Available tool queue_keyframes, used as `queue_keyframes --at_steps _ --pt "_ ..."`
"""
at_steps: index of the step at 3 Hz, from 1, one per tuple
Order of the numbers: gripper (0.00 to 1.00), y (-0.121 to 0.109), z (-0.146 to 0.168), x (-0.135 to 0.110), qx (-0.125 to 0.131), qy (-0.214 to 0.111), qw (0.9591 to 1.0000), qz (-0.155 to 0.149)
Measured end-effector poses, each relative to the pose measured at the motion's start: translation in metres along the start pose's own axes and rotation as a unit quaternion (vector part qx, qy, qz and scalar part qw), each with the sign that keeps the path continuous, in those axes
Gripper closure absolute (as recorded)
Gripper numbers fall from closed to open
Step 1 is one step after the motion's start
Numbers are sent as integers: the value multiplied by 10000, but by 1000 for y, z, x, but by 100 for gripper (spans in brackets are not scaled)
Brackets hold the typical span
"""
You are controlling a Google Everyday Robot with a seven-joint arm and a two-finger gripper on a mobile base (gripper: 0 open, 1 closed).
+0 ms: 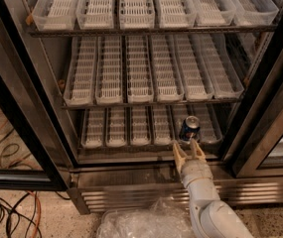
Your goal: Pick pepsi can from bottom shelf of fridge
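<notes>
Pepsi can, blue silver-topped cylinder, just beyond spread tan fingers

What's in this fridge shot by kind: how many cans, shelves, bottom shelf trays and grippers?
pepsi can: 1, on the bottom shelf
Shelves in the fridge: 3
White trays on the bottom shelf: 6
gripper: 1, at the shelf's front edge just before the can, fingers open
Total: 11

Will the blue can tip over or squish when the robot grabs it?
Probably not squish: the pepsi can looks like stiff metal. It stands upright on the bottom shelf, so a bump from the open claw, just in front of it, might tip it. Being round, it could then roll.
</notes>
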State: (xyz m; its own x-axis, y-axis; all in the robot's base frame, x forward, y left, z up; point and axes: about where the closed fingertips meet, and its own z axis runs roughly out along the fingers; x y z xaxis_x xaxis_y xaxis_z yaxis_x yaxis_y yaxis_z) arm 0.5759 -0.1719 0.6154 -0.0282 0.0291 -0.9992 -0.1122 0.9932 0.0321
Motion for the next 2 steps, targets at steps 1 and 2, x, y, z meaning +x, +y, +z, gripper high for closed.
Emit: queue_keyframes --at_steps 1,2 --pt "45 -2 2 4 87 48 10000 -3" --pt "41 -6 5 8 256 97 9996 72"
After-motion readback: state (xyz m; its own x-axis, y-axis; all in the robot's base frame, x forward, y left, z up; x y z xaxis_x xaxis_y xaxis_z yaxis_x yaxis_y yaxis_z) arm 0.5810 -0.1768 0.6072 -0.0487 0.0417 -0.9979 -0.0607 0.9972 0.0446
